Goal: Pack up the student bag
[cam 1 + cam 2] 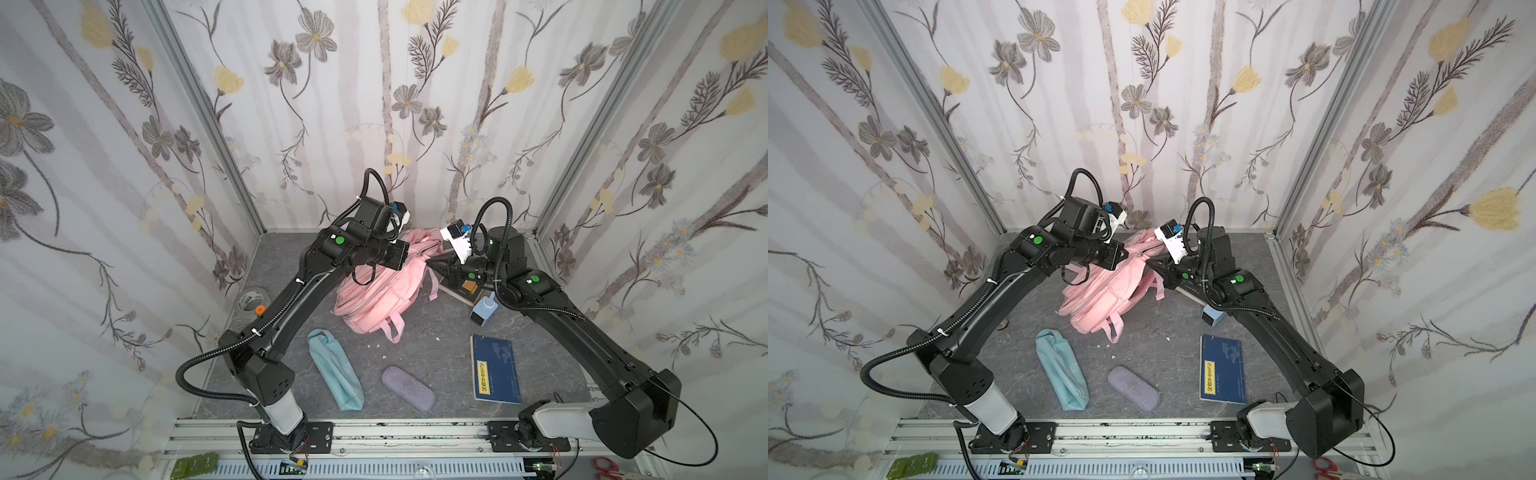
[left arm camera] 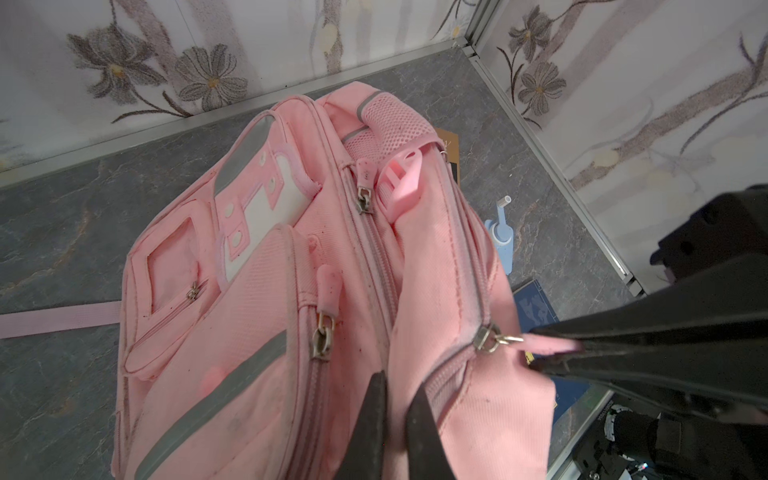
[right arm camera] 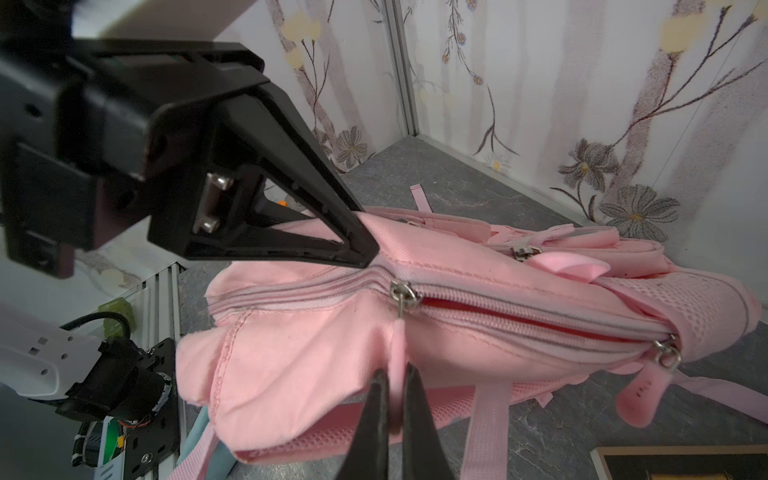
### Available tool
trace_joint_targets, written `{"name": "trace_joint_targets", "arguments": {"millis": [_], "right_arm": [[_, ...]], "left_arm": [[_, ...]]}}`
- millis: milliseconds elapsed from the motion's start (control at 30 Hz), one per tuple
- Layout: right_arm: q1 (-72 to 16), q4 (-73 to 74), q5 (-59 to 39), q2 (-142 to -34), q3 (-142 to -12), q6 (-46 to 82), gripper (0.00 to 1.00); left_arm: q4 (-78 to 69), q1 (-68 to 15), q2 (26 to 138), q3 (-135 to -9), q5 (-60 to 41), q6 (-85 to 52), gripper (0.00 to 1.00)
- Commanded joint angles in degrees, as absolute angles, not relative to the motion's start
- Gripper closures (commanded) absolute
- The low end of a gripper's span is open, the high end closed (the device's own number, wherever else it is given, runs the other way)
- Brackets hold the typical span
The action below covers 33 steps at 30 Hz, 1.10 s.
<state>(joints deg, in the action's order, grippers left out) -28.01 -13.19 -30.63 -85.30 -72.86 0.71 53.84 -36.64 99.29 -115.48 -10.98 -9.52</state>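
The pink student bag (image 1: 382, 291) (image 1: 1104, 291) lies at the back middle of the grey floor in both top views. My left gripper (image 2: 397, 399) is shut on a fold of the bag's fabric beside the main zipper, and its tip (image 3: 368, 251) presses the bag's top edge. My right gripper (image 3: 397, 386) is shut on the pink pull tab (image 3: 399, 345) hanging from the zipper slider (image 3: 402, 293). Behind the slider the zipper gapes, showing a red lining (image 3: 519, 318). In the left wrist view the right gripper (image 2: 540, 353) holds that tab (image 2: 548, 345).
On the floor in front lie a light-teal pouch (image 1: 334, 374), a purple glasses case (image 1: 407, 388) and a blue book (image 1: 494, 374). A light blue gadget (image 1: 484, 309) and a framed board (image 1: 465, 289) sit under the right arm. A tape roll (image 1: 251, 301) rests at the left wall.
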Motion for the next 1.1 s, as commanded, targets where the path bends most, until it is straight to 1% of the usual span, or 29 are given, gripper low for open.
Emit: {"name": "trace_joint_targets", "arguments": {"millis": [0,200,300,367,400,433,467,500,567,600,700,767,933,1000,1067], "right_arm": [[-30.1,-15.2,-33.2,-84.7,-74.2,1.5,1.0],[-32.3,-11.7,-34.5,-83.2,-71.7,4.6,1.0],[-31.5,-11.3,-32.3,-84.0,-70.3,5.2,1.0],[-30.6,-11.2,-32.4,-84.9,-70.3,5.2,1.0],[-30.2,-11.0,-32.7,-85.3,-70.5,5.2,1.0],[-29.8,-10.8,-32.8,-85.6,-70.7,5.0,1.0],[-29.4,-10.7,-32.9,-86.0,-71.1,4.5,1.0],[-29.0,-10.7,-33.0,-86.4,-71.6,4.0,1.0],[-27.7,-10.7,-33.5,-87.0,-72.4,3.4,1.0],[-27.1,-10.7,-34.1,-87.2,-72.8,3.1,1.0],[-25.7,-10.8,-36.9,-87.2,-73.4,0.6,1.0],[-25.1,-11.0,-37.4,-87.3,-73.5,-0.6,1.0],[-23.5,-12.5,-40.4,-88.1,-74.8,-2.6,1.0],[-23.5,-13.2,-40.9,-88.2,-75.1,-3.6,1.0],[-23.5,-13.6,-40.5,-88.2,-75.1,-4.0,1.0]], "left_arm": [[53.2,-36.3,103.0,-121.4,-5.1,-15.8,1.0],[58.4,-36.4,110.1,-132.0,-6.9,-18.7,1.0],[58.1,-36.5,110.1,-132.1,-7.2,-18.1,1.0],[57.6,-36.4,109.3,-130.9,-7.3,-16.5,1.0],[57.5,-36.4,108.7,-130.2,-7.5,-15.0,0.98],[57.6,-36.4,108.0,-129.6,-7.4,-13.7,0.82],[57.6,-36.4,107.2,-128.7,-6.9,-12.0,0.63],[57.4,-36.3,105.9,-127.3,-5.8,-10.6,0.52],[56.1,-36.2,103.0,-123.7,-3.2,-8.4,0.38],[54.5,-36.0,101.1,-121.0,-2.3,-7.7,0.34],[47.2,-35.1,93.9,-110.2,-2.0,-6.1,0.26],[41.6,-34.9,89.1,-102.7,-4.2,-5.1,0.24],[29.8,-34.8,79.1,-86.0,-14.9,-2.0,0.24],[27.3,-34.8,76.5,-80.9,-15.5,-1.8,0.25],[27.4,-34.8,75.6,-79.0,-16.2,-1.3,0.27]]}}
